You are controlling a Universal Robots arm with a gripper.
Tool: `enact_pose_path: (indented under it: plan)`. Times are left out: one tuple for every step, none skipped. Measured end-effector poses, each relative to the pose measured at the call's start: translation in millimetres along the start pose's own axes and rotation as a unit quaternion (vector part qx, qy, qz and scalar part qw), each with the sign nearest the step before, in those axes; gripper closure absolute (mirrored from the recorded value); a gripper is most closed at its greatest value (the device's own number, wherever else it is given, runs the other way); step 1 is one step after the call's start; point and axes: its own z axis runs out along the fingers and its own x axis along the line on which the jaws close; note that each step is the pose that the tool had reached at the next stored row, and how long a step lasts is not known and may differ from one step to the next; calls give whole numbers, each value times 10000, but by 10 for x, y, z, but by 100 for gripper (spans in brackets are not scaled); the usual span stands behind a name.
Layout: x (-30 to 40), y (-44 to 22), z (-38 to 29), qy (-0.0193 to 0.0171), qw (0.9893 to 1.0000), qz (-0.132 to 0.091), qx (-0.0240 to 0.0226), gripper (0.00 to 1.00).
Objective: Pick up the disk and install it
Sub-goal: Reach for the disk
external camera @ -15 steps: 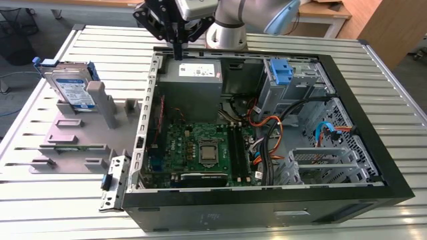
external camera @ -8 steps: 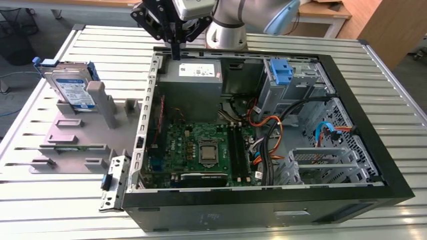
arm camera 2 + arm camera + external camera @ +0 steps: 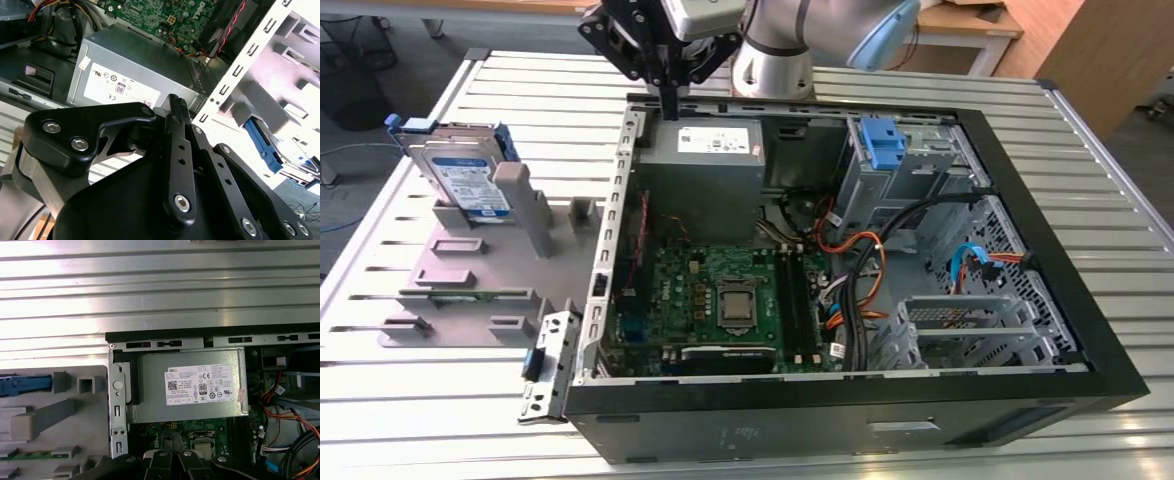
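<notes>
**A:** Where is the arm, and what is it carrying?

**B:** The black gripper [image 3: 670, 100] hangs tip-down over the back edge of an open computer case [image 3: 1070, 260]. The grey power supply [image 3: 707, 160] lies just below and in front of its tip. The two fingers meet in one narrow point and nothing is between them, so it is closed and empty. The second wrist view shows the same pinched fingers [image 3: 175, 102] above the power supply's white sticker.

**A:** And the disk?

**B:** The disk [image 3: 463, 178] is well apart from the gripper, out past the case's side wall. It stands on edge in a grey holder [image 3: 467, 270] on the slatted table [image 3: 400, 400], with its label facing out and its blue rails on top. Nothing touches it.

**A:** So which step is this?

**B:** I judge it to be the very start, since the pick-up has not begun and the disk is untouched.

**A:** What would a grasp call for?

**B:** In my view the fingers would need to part and the gripper would need to clear the case wall sideways. It would then need to come down squarely over the disk's upper edge without knocking the holder's posts. A metal drive cage [image 3: 914, 165] with a blue latch sits on the gripper's other side. I cannot tell whether that is the slot meant for the disk.
</notes>
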Motion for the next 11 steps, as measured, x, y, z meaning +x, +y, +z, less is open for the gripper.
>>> enact_pose_path:
  plan:
    - [3,0,0,0,10000,0,0,89]
    - [6,0,0,0,10000,0,0,89]
    - [10,-1,0,0,10000,0,0,89]
    - [14,-1,-1,0,10000,0,0,89]
    - [19,-2,-1,0,10000,0,0,89]
    - [25,-2,-1,0,10000,0,0,89]
    - [32,-3,-1,0,10000,-1,0,89]
    - [38,-3,-1,0,10000,0,0,89]
    - [46,-3,-1,0,10000,0,0,89]
    - [53,-4,-2,0,10000,0,0,89]
    - [61,-4,-2,0,10000,0,0,89]
